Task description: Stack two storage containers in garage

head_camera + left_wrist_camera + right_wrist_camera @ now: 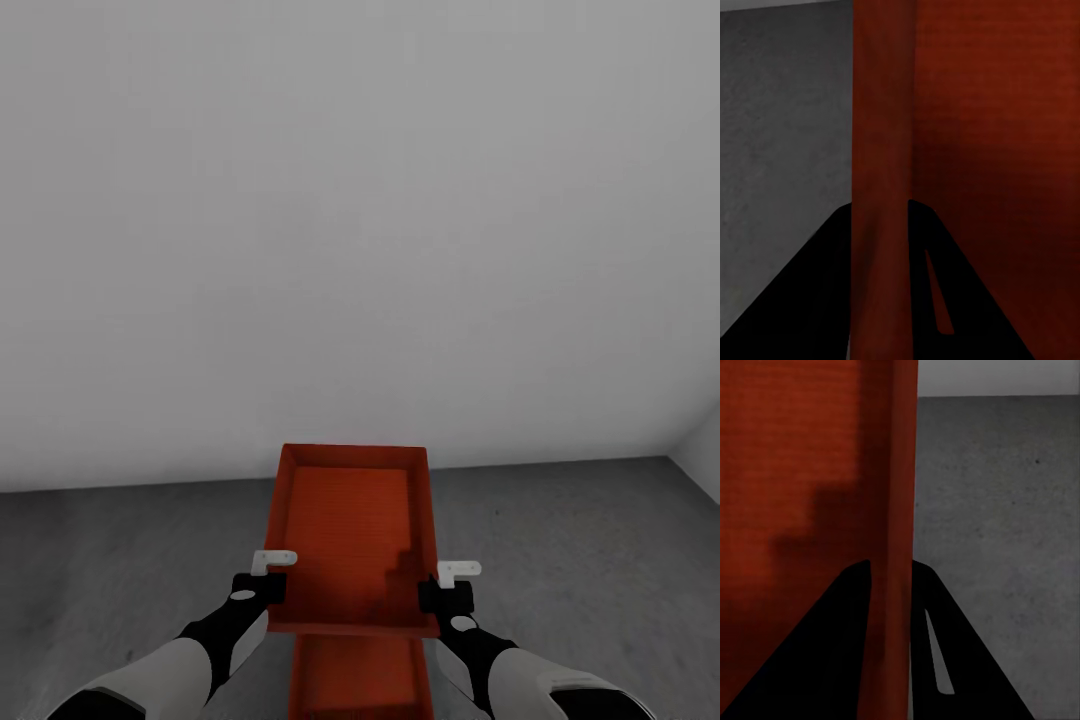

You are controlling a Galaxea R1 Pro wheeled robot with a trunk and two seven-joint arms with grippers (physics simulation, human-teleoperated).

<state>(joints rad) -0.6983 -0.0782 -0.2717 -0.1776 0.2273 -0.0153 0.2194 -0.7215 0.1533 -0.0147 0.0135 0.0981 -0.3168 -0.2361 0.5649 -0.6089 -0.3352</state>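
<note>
Our left gripper [262, 580] pinches the left wall of the upper storage container [352, 535], one black finger [810, 300] outside that wall and the other inside it. We hold this red-orange box above the dark grey concrete floor [120, 560], facing a pale grey wall [360, 230], and directly over the second storage container [358, 680], whose open interior shows beneath its near edge. Our right gripper [450, 590] pinches the right wall in the same manner, its fingers [832, 660] straddling the rim.

I count two red-orange containers: upper container [350, 530], lower container [360, 675]. Two grippers: left gripper [268, 572], right gripper [450, 582].
</note>
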